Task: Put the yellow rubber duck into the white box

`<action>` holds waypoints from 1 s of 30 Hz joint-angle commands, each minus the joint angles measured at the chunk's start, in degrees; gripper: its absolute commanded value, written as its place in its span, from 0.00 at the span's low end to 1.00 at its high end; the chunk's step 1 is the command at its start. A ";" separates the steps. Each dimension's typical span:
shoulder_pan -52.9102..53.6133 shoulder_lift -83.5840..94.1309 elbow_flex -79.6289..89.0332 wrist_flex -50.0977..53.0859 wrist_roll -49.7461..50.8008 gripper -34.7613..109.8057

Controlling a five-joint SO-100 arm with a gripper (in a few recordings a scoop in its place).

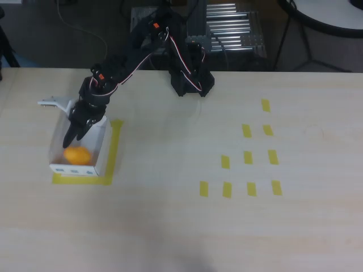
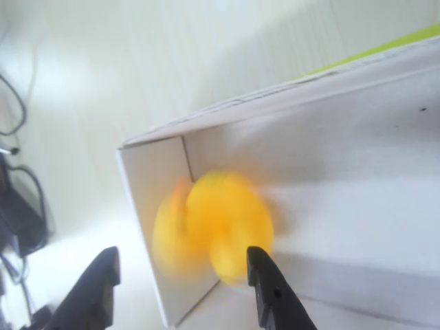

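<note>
The small round orange-yellow rubber duck (image 2: 216, 227) is smeared by blur in the wrist view, so no face or beak can be made out; it shows as a soft yellow blob against the inner corner of the low-walled white cardboard box (image 2: 344, 137). That view cuts off the box at the right and bottom edges. In the overhead view the duck (image 1: 77, 155) lies inside the box (image 1: 100, 148), near the wall that carries three small marks, and the black arm covers the box's far end.

The black two-finger pincer (image 1: 72, 137) hangs over the box with its tips pointing down just above the duck. In the wrist view the pincer (image 2: 182, 275) stands open, its two dark fingers (image 2: 265, 282) partly spread with the duck seen between them and nothing held.

The box sits on the pale wooden bench (image 1: 181, 226) inside a frame of yellow tape (image 1: 113, 153), partly hidden under it. Well apart to the right in the overhead view lie short yellow tape strips (image 1: 248, 157) in rows. A small white plate (image 1: 57, 104) juts from the arm beside the box's far end.
</note>
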 commanded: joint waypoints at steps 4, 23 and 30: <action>-0.53 5.01 1.14 -2.11 1.14 0.45; -17.84 48.43 -41.31 25.22 37.88 0.24; -43.95 76.82 -10.20 18.28 41.92 0.24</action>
